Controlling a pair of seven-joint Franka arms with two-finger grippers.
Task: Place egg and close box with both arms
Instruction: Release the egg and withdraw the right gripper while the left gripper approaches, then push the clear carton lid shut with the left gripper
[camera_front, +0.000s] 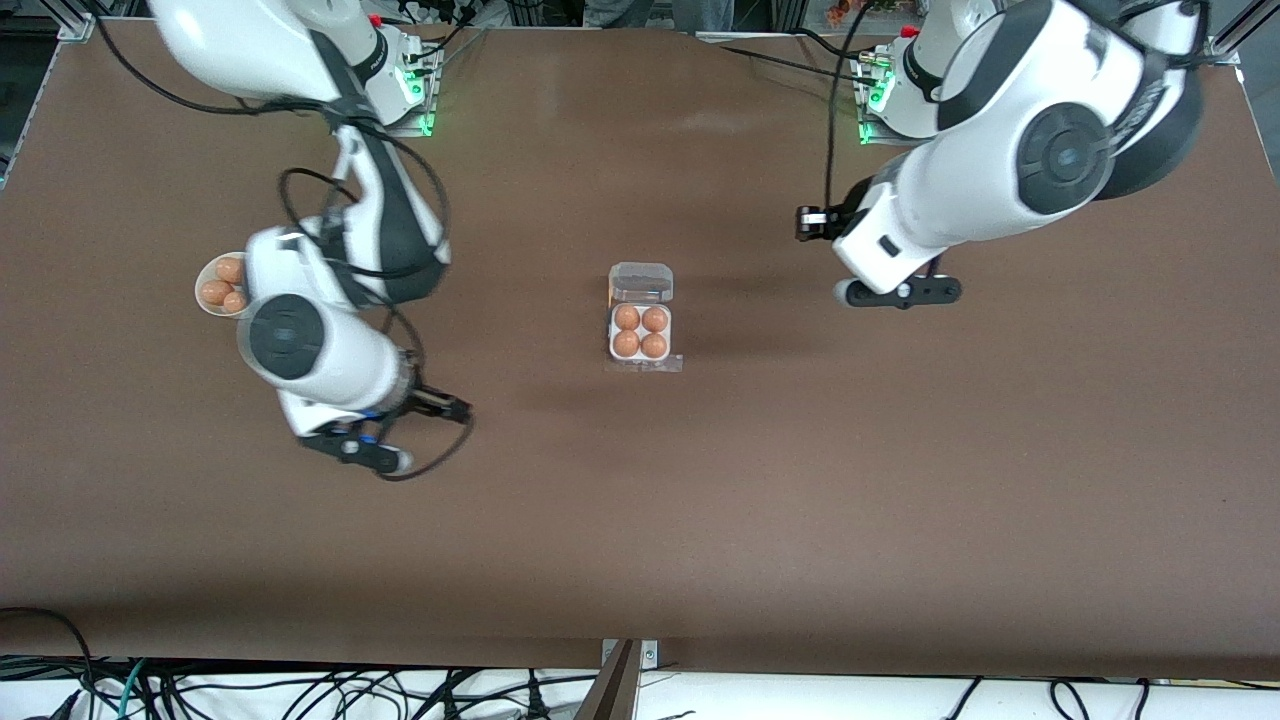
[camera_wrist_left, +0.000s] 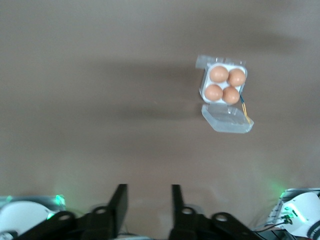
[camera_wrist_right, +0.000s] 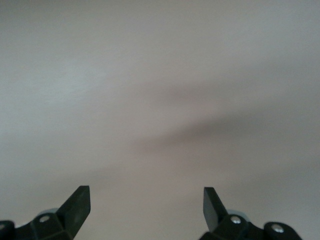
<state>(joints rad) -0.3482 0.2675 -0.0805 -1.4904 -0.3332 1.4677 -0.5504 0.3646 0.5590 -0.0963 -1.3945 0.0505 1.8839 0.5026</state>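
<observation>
The box (camera_front: 613, 333) sits mid-table, a white tray with its clear lid (camera_front: 641, 283) lying open flat, farther from the front camera than the tray. Several orange-brown eggs (camera_front: 627, 318) fill its cells. The left wrist view shows the box (camera_wrist_left: 204, 86), its eggs (camera_wrist_left: 218, 74) and the open lid (camera_wrist_left: 227, 119). My left gripper (camera_front: 900, 292) hangs over bare table toward the left arm's end; its fingers (camera_wrist_left: 147, 187) stand narrowed with a gap and nothing between them. My right gripper (camera_front: 375, 455) is over bare table toward the right arm's end, wide open (camera_wrist_right: 145, 190) and empty.
A round white bowl (camera_front: 203, 283) with three eggs (camera_front: 215, 292) stands toward the right arm's end, partly hidden under the right arm. Brown tabletop surrounds the box. Cables run along the table's edge nearest the front camera.
</observation>
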